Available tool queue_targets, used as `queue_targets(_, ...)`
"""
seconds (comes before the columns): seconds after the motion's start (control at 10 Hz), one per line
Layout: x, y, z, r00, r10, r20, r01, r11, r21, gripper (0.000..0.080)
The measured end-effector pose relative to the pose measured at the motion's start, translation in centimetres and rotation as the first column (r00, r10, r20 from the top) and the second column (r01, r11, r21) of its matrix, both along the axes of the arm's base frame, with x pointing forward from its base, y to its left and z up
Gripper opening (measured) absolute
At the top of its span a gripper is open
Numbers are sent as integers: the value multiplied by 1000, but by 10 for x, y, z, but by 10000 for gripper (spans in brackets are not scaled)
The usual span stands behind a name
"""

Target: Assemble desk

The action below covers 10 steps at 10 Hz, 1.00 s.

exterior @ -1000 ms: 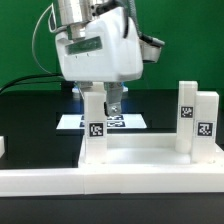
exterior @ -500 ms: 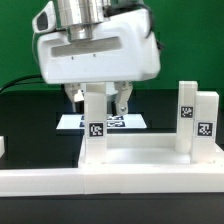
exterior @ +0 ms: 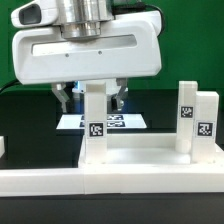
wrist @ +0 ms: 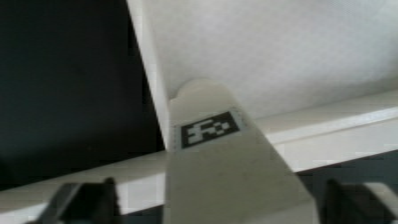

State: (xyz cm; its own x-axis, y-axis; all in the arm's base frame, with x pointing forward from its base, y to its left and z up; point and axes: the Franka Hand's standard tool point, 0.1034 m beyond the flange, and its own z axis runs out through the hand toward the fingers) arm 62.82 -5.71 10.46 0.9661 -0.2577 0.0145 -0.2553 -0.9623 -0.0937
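Standing upright in the desk panel (exterior: 130,165) — three white square legs, each wearing a black-and-white tag. Straddling the near-left leg (exterior: 94,120) with the gripper (exterior: 90,98), fingers spread at three and nine o'clock of it, not clamping. Lying behind at twelve o'clock — the marker board (exterior: 128,122). Showing the tagged leg (wrist: 217,150) between the fingertips (wrist: 80,200) in the wrist view.

Your gripper (exterior: 91,98) straddles the upright leg (exterior: 95,115), which is narrower than the gap between its fingers; open space lies between the leg and each fingertip (exterior: 62,96).
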Motion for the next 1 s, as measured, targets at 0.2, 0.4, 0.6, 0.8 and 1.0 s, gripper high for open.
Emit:
queue_targets(0.2, 0, 0, 0, 998, -67, -5, 67, 998, 3, 288)
queue_targets(0.4, 0, 0, 0, 978, -207, -18, 207, 978, 6, 288)
queue_targets(0.6, 3, 1, 0, 906, -422, -24, 422, 907, 8, 288)
queue_targets(0.8, 3, 6, 0, 677, -735, -49, 735, 678, -14, 288)
queue_targets(1.0, 6, 5, 0, 322, -943, -87, 945, 325, -20, 288)
